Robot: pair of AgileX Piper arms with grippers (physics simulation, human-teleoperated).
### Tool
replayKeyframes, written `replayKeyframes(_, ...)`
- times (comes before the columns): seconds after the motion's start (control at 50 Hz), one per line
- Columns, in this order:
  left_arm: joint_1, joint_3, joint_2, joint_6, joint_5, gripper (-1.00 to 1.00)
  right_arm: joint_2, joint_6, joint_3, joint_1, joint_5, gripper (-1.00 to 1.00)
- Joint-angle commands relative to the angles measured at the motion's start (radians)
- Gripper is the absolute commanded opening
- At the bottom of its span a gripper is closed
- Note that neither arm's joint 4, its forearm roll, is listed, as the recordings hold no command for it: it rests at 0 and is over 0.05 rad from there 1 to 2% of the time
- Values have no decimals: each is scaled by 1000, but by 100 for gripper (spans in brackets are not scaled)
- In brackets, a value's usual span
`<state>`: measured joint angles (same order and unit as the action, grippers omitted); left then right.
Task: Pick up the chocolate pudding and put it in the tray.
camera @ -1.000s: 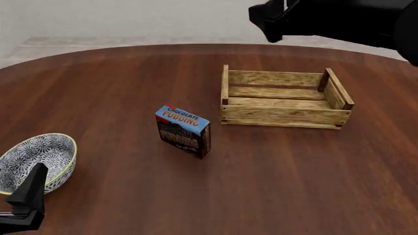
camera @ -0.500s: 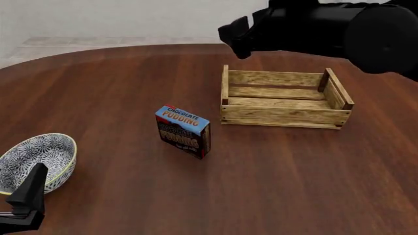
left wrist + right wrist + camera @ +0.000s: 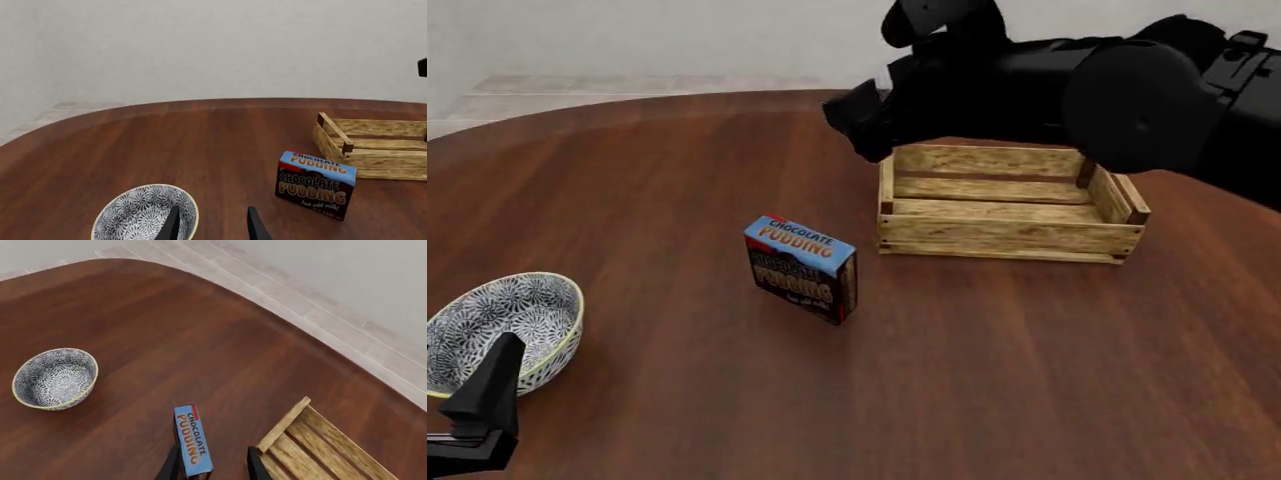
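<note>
The black right gripper [image 3: 857, 120] has swung left across the frame's top, fingers spread above the blue-and-brown chocolate pudding carton [image 3: 801, 267]; the slatted wooden tray [image 3: 1009, 235] waits empty.

The place looked like a made-up room inside a computer, not a real home or shop. Everything was very smooth and clean, like a drawing. There was a big round table [image 3: 694, 400] of dark reddish wood, and behind it a plain pale wall [image 3: 220, 45] with nothing on it. The floor [image 3: 313, 305] past the table's edge was made of light grey tiles. Two black robot arms reached over the table, so it seemed like a test room for robots. On the table stood only a few small things: a patterned bowl [image 3: 501, 325], a wooden tray [image 3: 1008, 240] and a box of chocolate pudding [image 3: 801, 268].
</note>
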<state>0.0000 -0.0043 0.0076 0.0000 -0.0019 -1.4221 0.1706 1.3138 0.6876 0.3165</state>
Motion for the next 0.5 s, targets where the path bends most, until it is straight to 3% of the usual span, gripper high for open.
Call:
replayKeyframes(0.02, 0, 0, 0, 0, 0, 100, -22, 26, 18, 36, 29, 100)
replayKeyframes(0.5, 0, 0, 0, 0, 0, 100, -68, 73, 72, 79, 123, 100)
